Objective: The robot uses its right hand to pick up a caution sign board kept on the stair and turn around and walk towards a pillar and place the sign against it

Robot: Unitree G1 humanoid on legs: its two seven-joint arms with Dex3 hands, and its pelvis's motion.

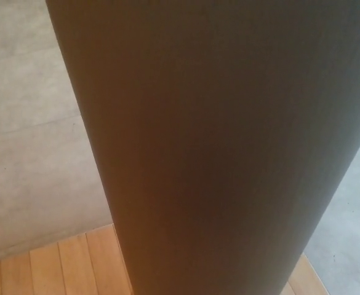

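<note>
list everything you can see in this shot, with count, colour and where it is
large round dark grey-brown pillar: one, dark grey-brown with fine vertical ribbing, fills the middle and right of the head view from top to bottom, very close to the camera
pale grey concrete surface: one on the left behind the pillar, light grey with faint seams; whether it is wall or floor cannot be told
grey concrete patch: one, light grey, lower right beside the pillar
light wooden plank floor: one area, warm orange-tan boards, bottom left, with a small strip at the bottom right
caution sign board: none in view
robot's left hand: not in view
robot's right hand: not in view
</note>
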